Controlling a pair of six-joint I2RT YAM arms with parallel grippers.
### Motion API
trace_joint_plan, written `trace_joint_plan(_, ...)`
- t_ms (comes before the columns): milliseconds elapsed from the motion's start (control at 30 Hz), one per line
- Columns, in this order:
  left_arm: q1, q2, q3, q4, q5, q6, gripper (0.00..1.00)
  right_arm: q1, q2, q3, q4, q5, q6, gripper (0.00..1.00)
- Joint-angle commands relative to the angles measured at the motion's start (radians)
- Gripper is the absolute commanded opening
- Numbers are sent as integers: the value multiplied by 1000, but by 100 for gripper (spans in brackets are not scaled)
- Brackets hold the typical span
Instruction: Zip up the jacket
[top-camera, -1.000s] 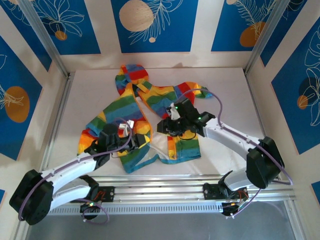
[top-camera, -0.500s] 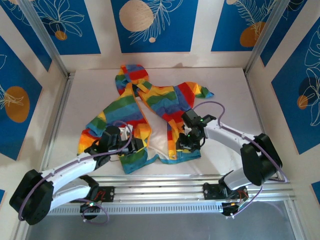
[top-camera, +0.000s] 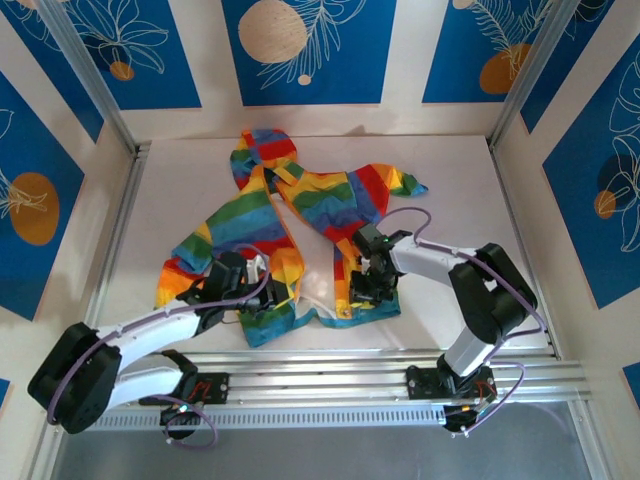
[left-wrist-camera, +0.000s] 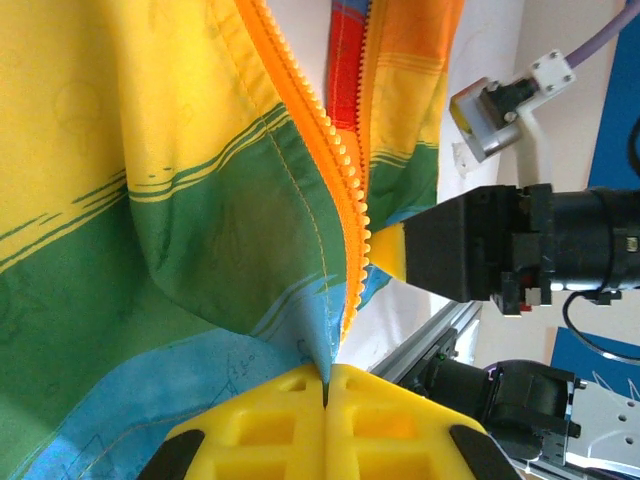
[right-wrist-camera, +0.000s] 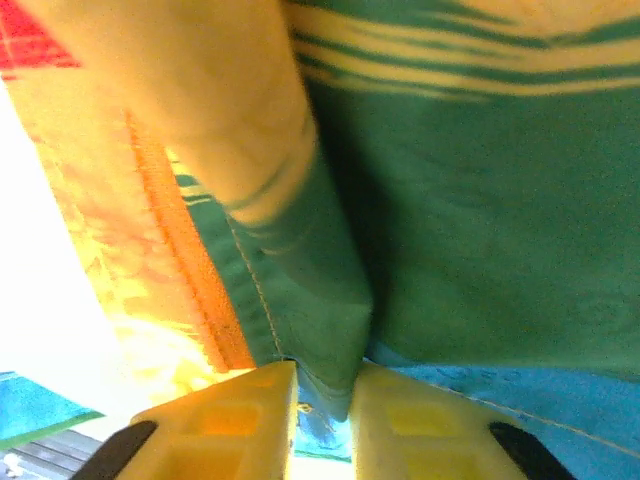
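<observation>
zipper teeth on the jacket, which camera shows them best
Left wrist: the orange zipper teeth run sharp and close along the jacket edge, down toward the left pincer. The right wrist view gives a blurred orange strip. In the top external view they are too small to make out.

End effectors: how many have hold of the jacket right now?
2. The left end effector pinches the blue hem corner of the jacket beside the zipper. The right end effector grips a green-blue fold on the opposite front panel.

White table (top-camera: 180, 180), blue floral wall panels (top-camera: 345, 75)
</observation>
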Motion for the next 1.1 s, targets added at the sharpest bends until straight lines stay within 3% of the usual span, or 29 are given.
trace_joint_plan(0,3,21,32,15,23,8,0,27,-25,19,20,-2,-16,8)
trace_joint_plan(100,3,63,72,4,52,27,0,62,-91,29,24,34,-47,0)
trace_joint_plan(367,-46,119,128,-20,6,97,0,106,-204,36,66,95,-109,0)
trace_joint_plan(567,-134,217,180,30,-64,86,0,111,-149,61,91,19,-168,0)
trace_joint_plan(700,-198,335,202,118,-101,48,0,119,-97,48,121,-22,-170,5)
trace_joint_plan(933,-205,505,195,254,-108,-19,0,119,-89,4,184,-63,-161,26)
trace_joint_plan(1067,-204,541,183,290,-100,-37,0,112,-86,-21,187,-60,-153,25)
